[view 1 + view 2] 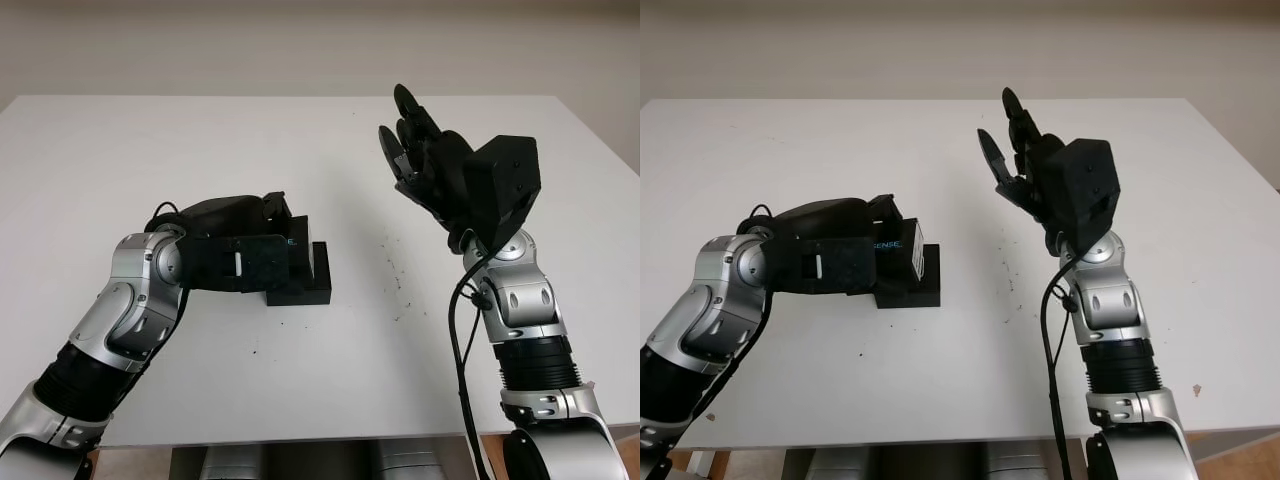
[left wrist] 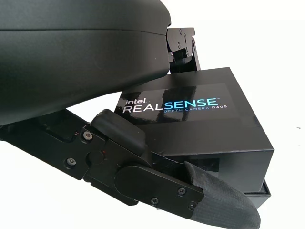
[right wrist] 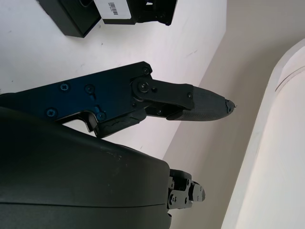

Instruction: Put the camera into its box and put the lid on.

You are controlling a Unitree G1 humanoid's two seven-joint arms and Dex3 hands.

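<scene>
My left hand (image 1: 268,238) is shut on the black box lid (image 2: 190,119), which is printed "Intel RealSense". One finger (image 2: 214,202) presses its side and another (image 2: 181,40) sits behind it. The lid sits a little askew on the black box base (image 1: 300,288), which stands on the white table (image 1: 330,380) left of centre. A strip of the base (image 2: 264,191) shows under the lid's edge. The lid and my hand hide the inside of the box, so I see no camera. My right hand (image 1: 415,150) is open, raised well above the table to the right of the box.
The table has a few small dark specks (image 1: 398,285) right of the box. Its far edge meets a pale wall (image 1: 300,40). In the right wrist view the box (image 3: 76,19) is partly seen at the top left.
</scene>
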